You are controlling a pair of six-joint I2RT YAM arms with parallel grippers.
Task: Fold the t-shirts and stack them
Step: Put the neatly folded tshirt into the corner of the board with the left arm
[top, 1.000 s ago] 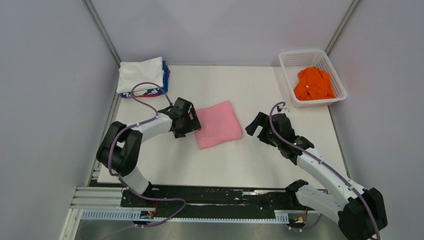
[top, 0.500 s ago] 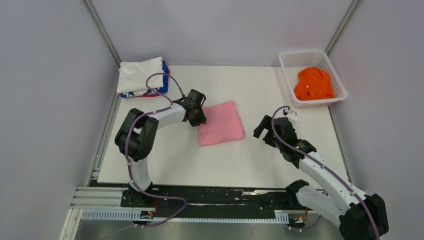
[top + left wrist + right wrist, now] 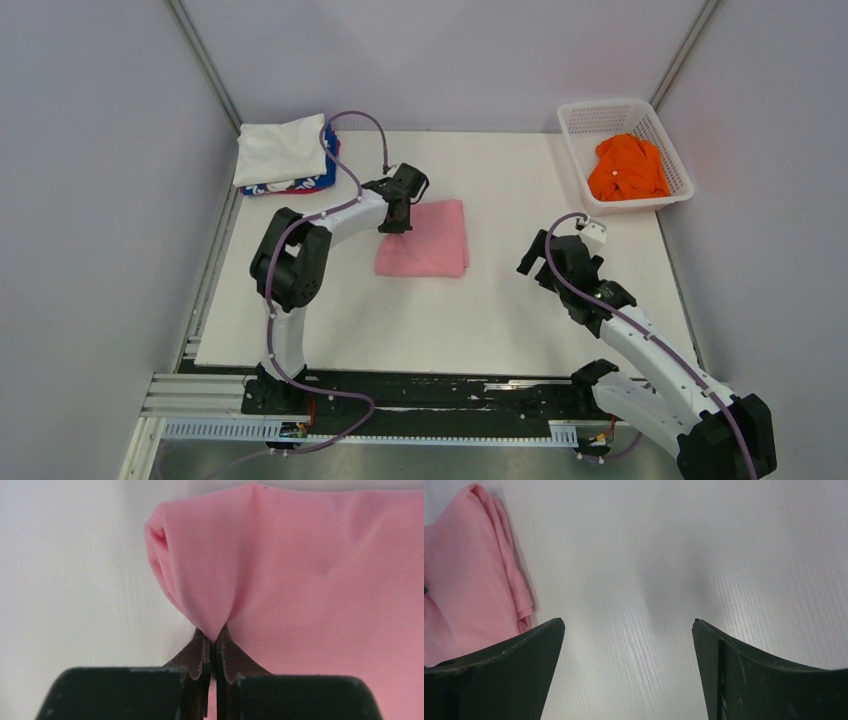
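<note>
A folded light pink t-shirt point(image 3: 428, 240) lies in the middle of the table. My left gripper point(image 3: 396, 217) is shut on its far left corner, and the pinched cloth point(image 3: 215, 595) bunches up between the jaws point(image 3: 216, 632). My right gripper point(image 3: 548, 262) stands open to the right of the pink t-shirt point(image 3: 469, 575), apart from it, with bare table between its fingers point(image 3: 628, 625). An orange t-shirt point(image 3: 627, 167) lies crumpled in the basket. A folded white t-shirt point(image 3: 281, 148) tops a blue and red one point(image 3: 330, 158) at the far left.
A white mesh basket point(image 3: 580, 160) stands at the table's far right corner. The white table point(image 3: 480, 320) ends at grey walls on three sides, and a black rail point(image 3: 420, 395) with the arm bases runs along the near edge.
My left gripper moved farther back onto the pink t-shirt's corner and shut on it. The shirt shifted and turned slightly. My right gripper drew back a little to the right, still open.
</note>
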